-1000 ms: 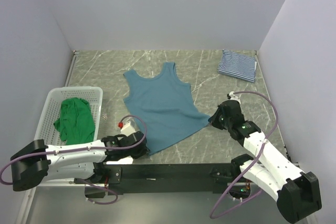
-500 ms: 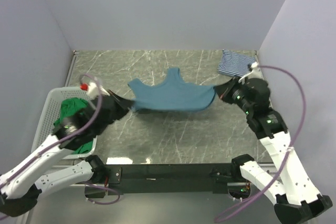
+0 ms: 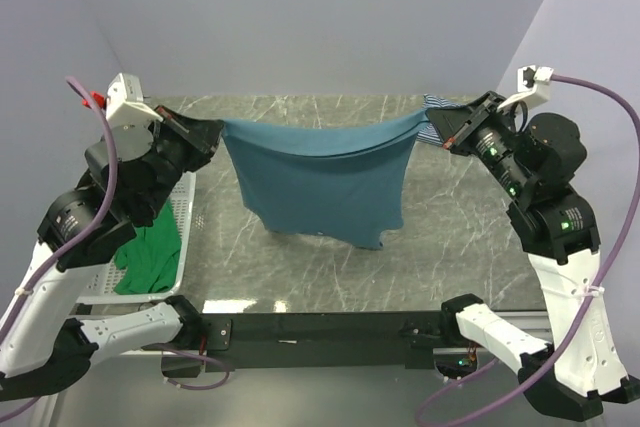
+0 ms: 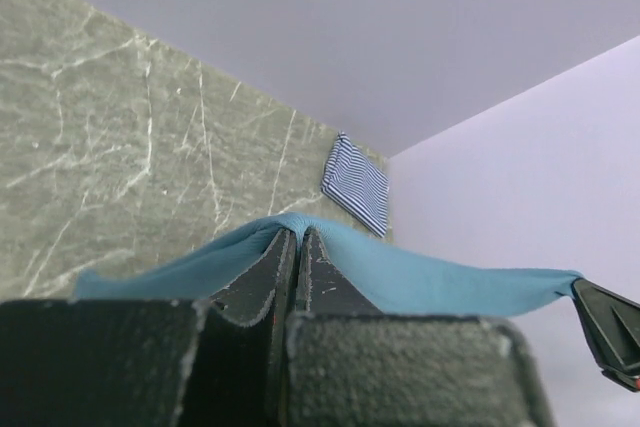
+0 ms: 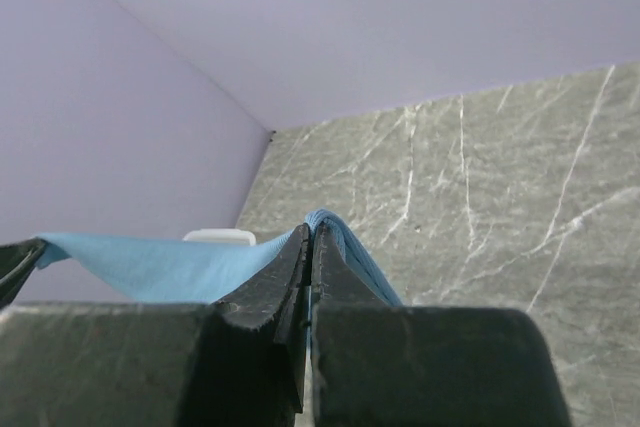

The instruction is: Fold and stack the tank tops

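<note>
Right now the teal top (image 3: 320, 182) hangs like washing on a line, just to the right of the basket (image 3: 186, 237) and lifted off the desk (image 3: 450, 237). The left claw (image 3: 212, 131), raised above the basket's far corner, is pressed together on one upper corner of the cloth. The right claw (image 3: 438, 133), well across from the basket, is pinching the other corner. Both wrist views show the dark fingers closed with a thin fold of teal fabric between them.

The straight edge held taut looks like the hem, with the strap end dangling below. Holding it this way lets the weight of the cloth pull out wrinkles, so the top can be lowered flat and square for a fold. Whether the lowest edge touches the desk cannot be told from above.

The green top (image 3: 150, 247) lies bunched inside the basket, not yet dealt with. The striped top (image 4: 358, 185) lies folded in the far corner of the desk, opposite the basket, and is mostly hidden behind the right claw in the overhead view. It is likely the start of the stack.

Laying the teal top down calls for both arms to lower evenly. An uneven descent, or one pinch slipping, would drop the cloth in a skewed heap.
</note>
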Controlling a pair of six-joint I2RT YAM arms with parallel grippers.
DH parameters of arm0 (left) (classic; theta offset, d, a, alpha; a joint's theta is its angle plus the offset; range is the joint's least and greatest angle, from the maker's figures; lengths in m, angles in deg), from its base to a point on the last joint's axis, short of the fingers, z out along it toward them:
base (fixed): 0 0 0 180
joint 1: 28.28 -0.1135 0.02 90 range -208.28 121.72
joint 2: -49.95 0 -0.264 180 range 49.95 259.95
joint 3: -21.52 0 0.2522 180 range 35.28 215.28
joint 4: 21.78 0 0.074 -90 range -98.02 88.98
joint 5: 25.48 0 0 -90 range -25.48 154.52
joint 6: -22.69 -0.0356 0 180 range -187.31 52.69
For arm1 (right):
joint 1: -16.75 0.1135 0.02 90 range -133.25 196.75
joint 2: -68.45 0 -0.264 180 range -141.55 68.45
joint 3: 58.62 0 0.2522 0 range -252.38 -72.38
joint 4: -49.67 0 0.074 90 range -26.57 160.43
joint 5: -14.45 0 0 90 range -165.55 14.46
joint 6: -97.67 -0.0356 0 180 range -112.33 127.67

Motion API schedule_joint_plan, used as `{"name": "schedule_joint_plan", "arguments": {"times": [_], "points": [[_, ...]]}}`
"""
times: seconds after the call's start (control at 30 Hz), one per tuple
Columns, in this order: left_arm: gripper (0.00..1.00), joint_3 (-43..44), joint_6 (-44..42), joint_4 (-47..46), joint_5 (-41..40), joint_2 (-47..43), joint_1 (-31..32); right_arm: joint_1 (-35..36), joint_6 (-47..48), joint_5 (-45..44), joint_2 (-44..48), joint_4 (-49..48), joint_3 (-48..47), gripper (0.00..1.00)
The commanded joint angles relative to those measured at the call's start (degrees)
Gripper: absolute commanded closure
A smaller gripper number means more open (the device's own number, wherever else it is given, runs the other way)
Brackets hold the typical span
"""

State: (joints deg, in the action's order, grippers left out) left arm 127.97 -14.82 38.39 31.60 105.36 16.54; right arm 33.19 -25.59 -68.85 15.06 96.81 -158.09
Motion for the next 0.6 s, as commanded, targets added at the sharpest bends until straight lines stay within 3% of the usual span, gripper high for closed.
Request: {"name": "schedule_joint_plan", "arguments": {"times": [0.0,0.13,0.3,0.37,0.57], "points": [[1.00,4.7,-4.6,-2.4,-1.5,2.4,-0.5,-0.5,1.3,0.5,-0.8,0.7,-4.3,1.00],[0.99,5.9,-6.9,-7.1,2.9,5.7,-4.5,-0.7,1.2,1.8,-4.0,-1.1,-5.8,1.00],[1.00,10.3,-7.2,-13.8,21.6,14.0,-19.0,-4.0,0.8,6.0,-11.6,-7.4,-8.8,1.00],[1.00,13.4,-6.5,-17.3,29.6,19.3,-25.0,-5.5,-0.1,7.7,-15.5,-9.7,-10.8,1.00],[1.00,29.6,-4.2,-21.5,42.0,36.2,-35.4,-9.9,-3.3,14.7,-28.1,-17.9,-21.5,1.00]]}}
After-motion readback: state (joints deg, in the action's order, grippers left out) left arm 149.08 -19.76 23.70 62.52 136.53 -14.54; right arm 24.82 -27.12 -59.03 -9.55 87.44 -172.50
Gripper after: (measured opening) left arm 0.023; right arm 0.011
